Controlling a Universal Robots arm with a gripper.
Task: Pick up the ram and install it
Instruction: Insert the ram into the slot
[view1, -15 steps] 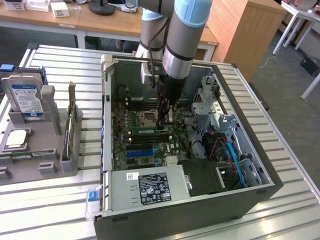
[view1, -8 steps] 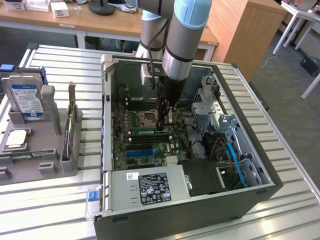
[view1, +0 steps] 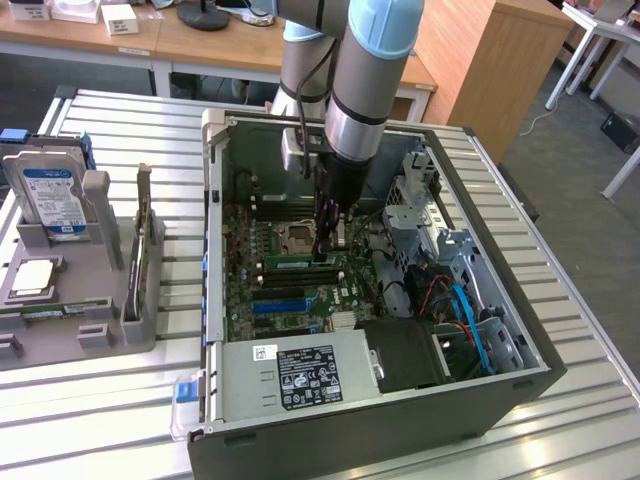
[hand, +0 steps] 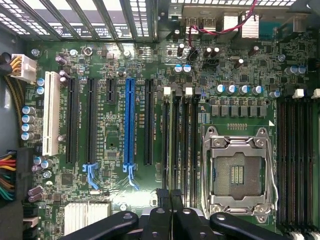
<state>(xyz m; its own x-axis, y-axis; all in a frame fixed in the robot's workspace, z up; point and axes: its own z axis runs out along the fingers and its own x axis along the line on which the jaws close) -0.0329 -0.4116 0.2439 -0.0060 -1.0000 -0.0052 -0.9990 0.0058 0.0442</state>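
Green ram (view1: 295, 263) on edge in a black memory slot of the open computer case (view1: 420, 430), atop a slatted metal counter (view1: 580, 330). Poised over one end of the stick: gripper (view1: 325, 250) (hand: 169, 196), jaws closed together, contact with the board impossible to tell. Crowded by the empty CPU socket (view1: 298, 238) just beside, blue expansion slot (view1: 278, 300) on the other flank, drive cage (view1: 410, 215) and blue cables (view1: 465, 310) toward the exterior view's right. Well apart, on a grey holder (view1: 130, 335): silver hard drive (view1: 48, 195), square CPU chip (view1: 33, 277).
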